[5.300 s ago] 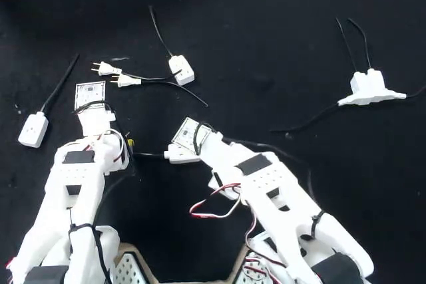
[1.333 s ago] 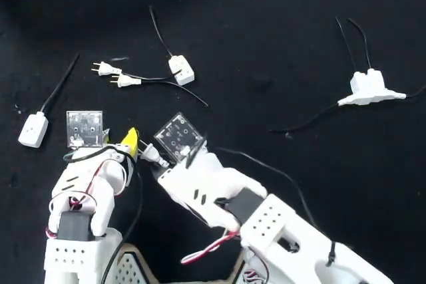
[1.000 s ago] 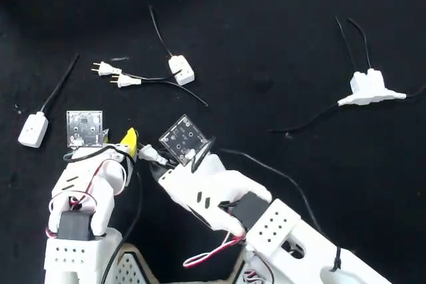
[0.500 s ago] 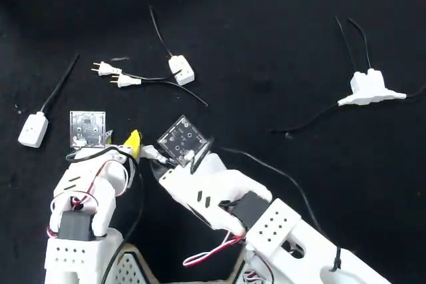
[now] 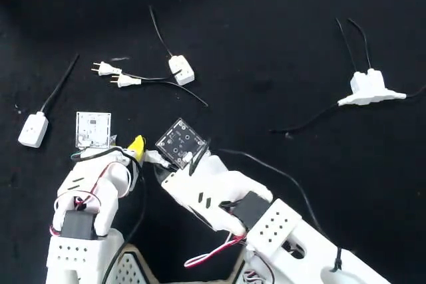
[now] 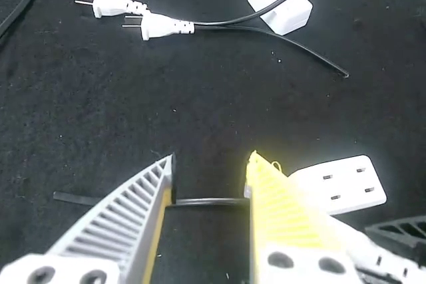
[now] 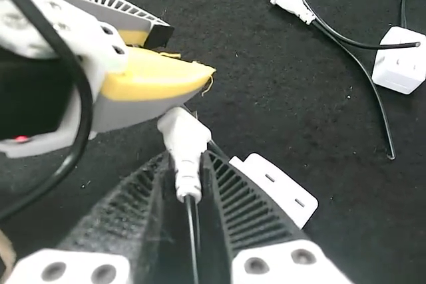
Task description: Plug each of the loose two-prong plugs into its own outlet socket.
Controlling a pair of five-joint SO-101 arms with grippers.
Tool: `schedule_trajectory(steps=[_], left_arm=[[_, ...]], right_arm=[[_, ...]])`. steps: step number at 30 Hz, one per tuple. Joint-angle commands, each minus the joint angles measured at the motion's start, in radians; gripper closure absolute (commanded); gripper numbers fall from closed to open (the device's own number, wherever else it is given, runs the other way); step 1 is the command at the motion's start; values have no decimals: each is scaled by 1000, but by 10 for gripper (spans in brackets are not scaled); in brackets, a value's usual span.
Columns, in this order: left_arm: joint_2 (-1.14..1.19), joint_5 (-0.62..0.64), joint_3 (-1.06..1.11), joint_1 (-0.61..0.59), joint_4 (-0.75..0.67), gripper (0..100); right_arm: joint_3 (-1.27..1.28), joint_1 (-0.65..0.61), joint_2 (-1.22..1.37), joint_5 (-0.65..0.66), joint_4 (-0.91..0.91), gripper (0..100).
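Your left arm (image 5: 90,187) and right arm (image 5: 226,197) are white plastic with perforated blocks and red-white-black wires (image 5: 210,253). Your left gripper (image 6: 210,164) has one grey ribbed finger, one yellow; your right gripper (image 7: 186,161), black ribbed fingers on white screw-holed bases.

the table (image 5: 266,38) has a black top. at its far left part lie two white plugs, the first plug (image 5: 105,68) just beside the second plug (image 5: 128,81), with their prongs pointing left. their black cords run off to the right, past a small socket (image 5: 181,70) that lies near them. a left socket (image 5: 32,130) lies by the left edge, well apart. a right socket block (image 5: 368,88) lies far off on the right with thin black cords. a flat socket strip (image 6: 339,183) lies near the front.
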Motion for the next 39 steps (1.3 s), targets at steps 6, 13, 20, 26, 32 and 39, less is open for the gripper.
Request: schedule_trajectory(steps=[6,13,20,26,32,39], left_arm=[[2,-12,1,12,-15,812],[2,-12,2,13,-15,812],[2,-15,8,58,-14,812],[2,-15,13,64,-15,812],[2,-15,10,62,-15,812],[-8,-5,-10,-51,-15,812]], right_arm=[[-61,-6,-41,3,-34,988],[-64,-8,-42,2,-37,988],[-76,-8,-42,3,-37,988],[-76,-8,-42,5,-37,988],[-76,-2,-42,8,-28,988],[-176,112,-33,11,166,988]])
